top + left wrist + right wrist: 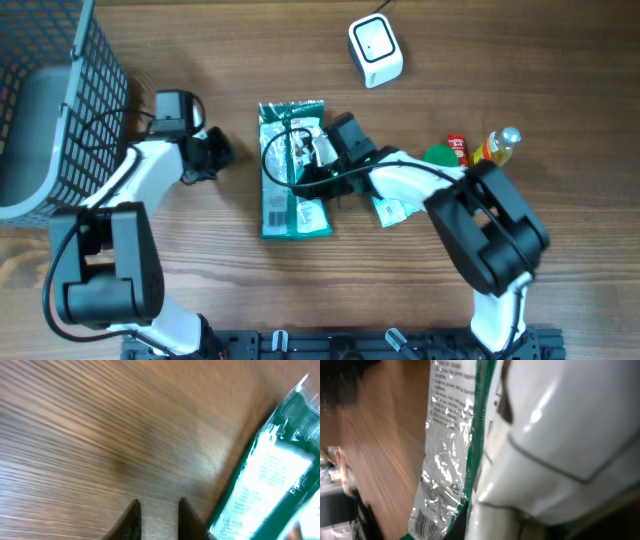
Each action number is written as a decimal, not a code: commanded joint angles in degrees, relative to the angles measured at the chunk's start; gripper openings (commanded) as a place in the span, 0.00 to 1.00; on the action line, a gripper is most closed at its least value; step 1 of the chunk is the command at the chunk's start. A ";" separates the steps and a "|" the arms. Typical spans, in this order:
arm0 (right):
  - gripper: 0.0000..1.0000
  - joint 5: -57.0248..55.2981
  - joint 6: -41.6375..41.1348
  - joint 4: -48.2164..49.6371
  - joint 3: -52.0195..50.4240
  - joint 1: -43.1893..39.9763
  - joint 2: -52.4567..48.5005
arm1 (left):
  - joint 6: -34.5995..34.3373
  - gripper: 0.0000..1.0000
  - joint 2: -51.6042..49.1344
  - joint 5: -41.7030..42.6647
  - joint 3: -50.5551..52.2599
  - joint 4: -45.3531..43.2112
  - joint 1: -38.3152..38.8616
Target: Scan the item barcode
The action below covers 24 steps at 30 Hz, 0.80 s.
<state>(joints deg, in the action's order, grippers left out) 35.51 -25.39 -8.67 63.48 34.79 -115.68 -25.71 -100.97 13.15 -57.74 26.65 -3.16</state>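
A green packet (293, 170) with a white label lies flat mid-table. My right gripper (318, 152) sits over its middle. In the right wrist view a dark finger (462, 521) lies against the packet's green edge (481, 420), shut on it, and the barcode (427, 522) shows at the packet's lower end. My left gripper (214, 153) is just left of the packet, not touching it. In the left wrist view its fingers (133, 519) stand slightly apart over bare wood, with the packet (270, 475) to the right. The white scanner (375, 50) stands at the back.
A dark wire basket (60, 90) fills the far left. To the right are a small bottle (500, 145), a red item (458, 148), a green cap (437, 155) and a small white-green sachet (392, 210). The packet's bunched-up white film blocks much of the right wrist view.
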 commanded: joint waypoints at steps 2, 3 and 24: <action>0.04 -11.43 21.92 -14.53 10.67 -0.74 12.76 | -0.04 0.47 1.27 -0.83 -1.11 0.11 -3.39; 0.04 -12.61 26.23 -18.27 13.14 -0.74 14.43 | -0.04 0.62 1.27 -0.83 -1.11 0.13 -3.48; 0.04 -59.71 89.72 -12.81 23.41 -0.68 15.19 | -0.04 1.00 1.27 -0.83 -1.11 0.09 -3.45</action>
<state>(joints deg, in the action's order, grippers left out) -13.47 54.76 -26.87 86.41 34.17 -97.19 -25.80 -100.82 13.10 -57.87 26.76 -6.07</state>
